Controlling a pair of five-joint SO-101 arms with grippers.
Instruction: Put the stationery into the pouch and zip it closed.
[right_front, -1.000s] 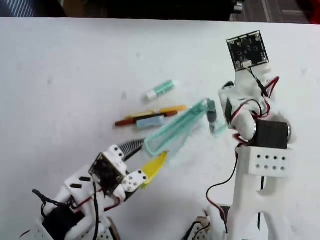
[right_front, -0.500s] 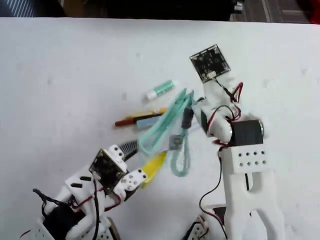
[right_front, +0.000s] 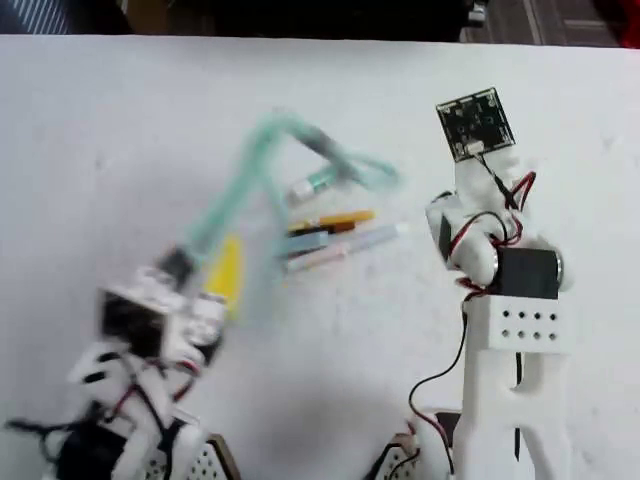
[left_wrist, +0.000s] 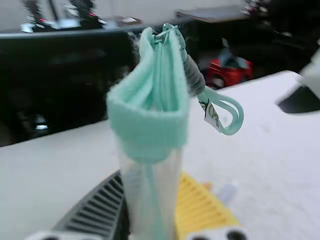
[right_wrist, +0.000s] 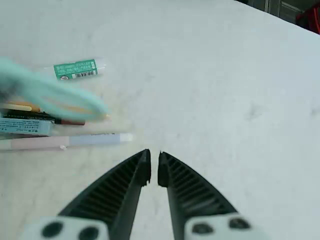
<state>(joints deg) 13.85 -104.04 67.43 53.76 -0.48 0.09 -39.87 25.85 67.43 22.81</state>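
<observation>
**Item 1: pouch** (right_front: 235, 185). Mint-green trim, clear body; seen blurred in the high view. It is clamped at one end by the left tool (right_front: 205, 255), with the other end stretched away from the tool and raised off the desk (right_front: 100, 120). In the left wrist view the pouch (left_wrist: 150, 115) is pinched btwn a grey ribbed finger (left_wrist: 95, 215) and a yellow finger (left_wrist: 200, 210). A grey zip puller (left_wrist: 192, 75), a mint strap loop (left_wrist: 225, 112) and a small tag are noted at its far end. Whether the zip is open cannot be told.

**Item 2: stationery**, all lying on the desk, outside the pouch.
- Green-labelled tube (right_front: 315, 182), partly crossed by the strap loop in the high view.
- Orange pen (right_front: 335, 220).
- Pale blue block (right_front: 308, 240), just beside the orange pen.
- Pale pen (right_front: 350, 248), nearest the right arm (right_front: 500, 270).
- A dark red pen (right_wrist: 65, 120) is seen btwn the others in the right wrist view.

**Item 3: right tool** (right_wrist: 154, 162). Jaws are drawn nearly together w/ a narrow slit left; nothing is held. It is positioned over bare desk, nr the tip of the pale pen, apart from it.
</observation>
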